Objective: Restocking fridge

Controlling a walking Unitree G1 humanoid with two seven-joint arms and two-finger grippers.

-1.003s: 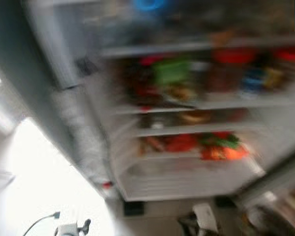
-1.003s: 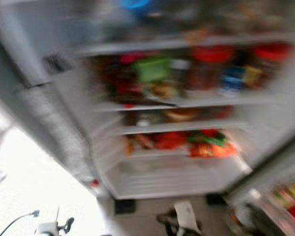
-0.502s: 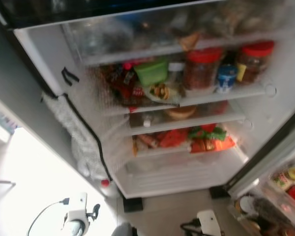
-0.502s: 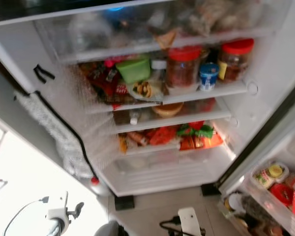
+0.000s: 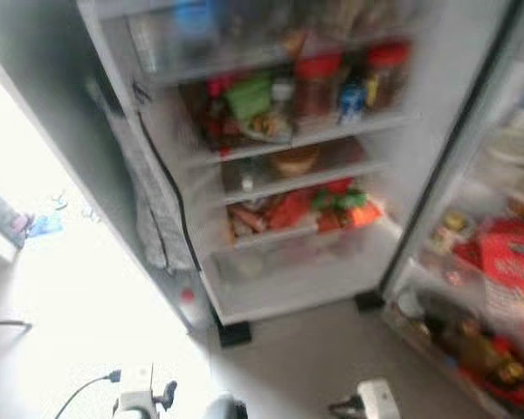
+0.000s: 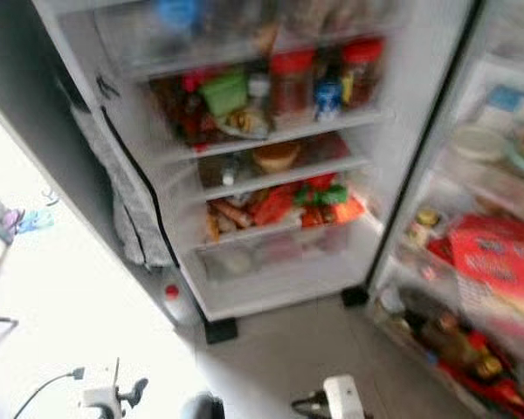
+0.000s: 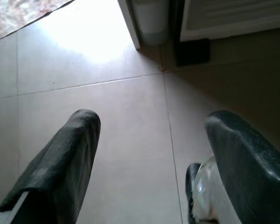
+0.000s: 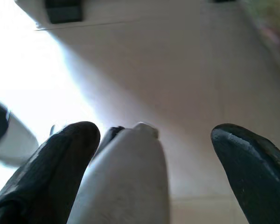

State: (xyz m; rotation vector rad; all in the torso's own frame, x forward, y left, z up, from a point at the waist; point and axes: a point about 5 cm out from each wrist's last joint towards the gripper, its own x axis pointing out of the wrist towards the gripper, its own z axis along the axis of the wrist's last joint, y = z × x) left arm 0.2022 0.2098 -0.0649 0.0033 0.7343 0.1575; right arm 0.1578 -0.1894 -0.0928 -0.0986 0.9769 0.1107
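Fridge (image 6: 402, 131) stands open ahead, filling the head views from 10 to 2 o'clock; frames are blurred. Top shelf: two red-lidded jars (image 6: 293, 83), a small blue-labelled tub (image 6: 328, 98) between them, a green container (image 6: 224, 92) at their 9 o'clock, and a plate of food (image 6: 240, 124) just below the green container. Above that, a clear drawer (image 6: 201, 30) with a blue item inside, contents otherwise unclear. Second shelf: a round brown item (image 6: 276, 155). Third shelf: red, orange and green packets (image 6: 284, 205) packed side by side. Bottom drawer (image 6: 271, 257) looks pale; contents cannot be made out. Open door (image 6: 472, 262) at 3 o'clock has racks holding a red packet (image 6: 493, 257) with white print, too blurred to read, and dark bottles (image 6: 445, 340) lower down. No label is legible anywhere. Left gripper (image 7: 151, 135) hangs low over the tiled floor (image 7: 121, 107), fingers (image 7: 65, 163) spread wide apart, nothing between them; the fridge base lies at its 12 o'clock, well apart. Right gripper (image 8: 154, 144) also points at the floor, fingers spread apart, empty, with the fridge's foot well ahead of it.
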